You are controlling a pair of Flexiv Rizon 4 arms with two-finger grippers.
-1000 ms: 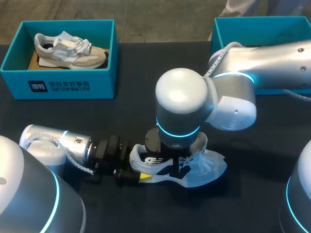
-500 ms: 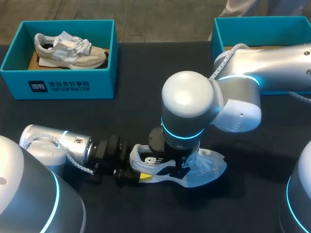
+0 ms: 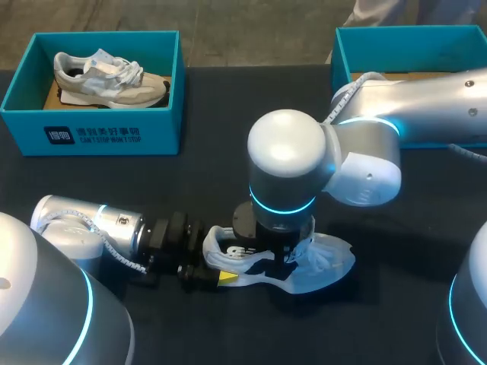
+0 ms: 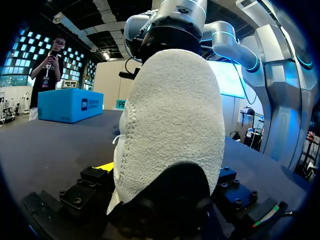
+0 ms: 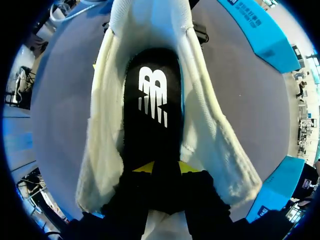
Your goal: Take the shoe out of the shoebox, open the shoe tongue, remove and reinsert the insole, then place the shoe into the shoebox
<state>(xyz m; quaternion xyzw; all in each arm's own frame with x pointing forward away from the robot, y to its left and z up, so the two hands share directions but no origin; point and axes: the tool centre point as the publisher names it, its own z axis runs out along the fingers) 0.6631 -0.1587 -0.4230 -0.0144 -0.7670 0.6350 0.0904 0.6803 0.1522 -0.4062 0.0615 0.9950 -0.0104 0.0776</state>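
Observation:
A white shoe (image 3: pixel 327 258) stands on its sole on the dark table, toe to the right. My left gripper (image 3: pixel 217 262) is shut across its heel (image 4: pixel 170 125), one yellow fingertip (image 4: pixel 107 166) showing beside it. My right gripper (image 3: pixel 278 255) points down into the shoe's mouth from above. In the right wrist view the black insole (image 5: pixel 152 115) with a white logo lies flat inside the spread white upper (image 5: pixel 100 150). My right gripper (image 5: pixel 166 169) has its yellow tips a little apart at the insole's near end; it stands open.
A teal shoebox (image 3: pixel 91 137) at the back left holds a second pale shoe (image 3: pixel 106 76). Another teal shoebox (image 3: pixel 403 38) stands at the back right, partly behind my right arm. Bare tabletop lies between the boxes and the shoe.
My right arm came down a little toward the shoe. The shoe and my left gripper have stayed where they were.

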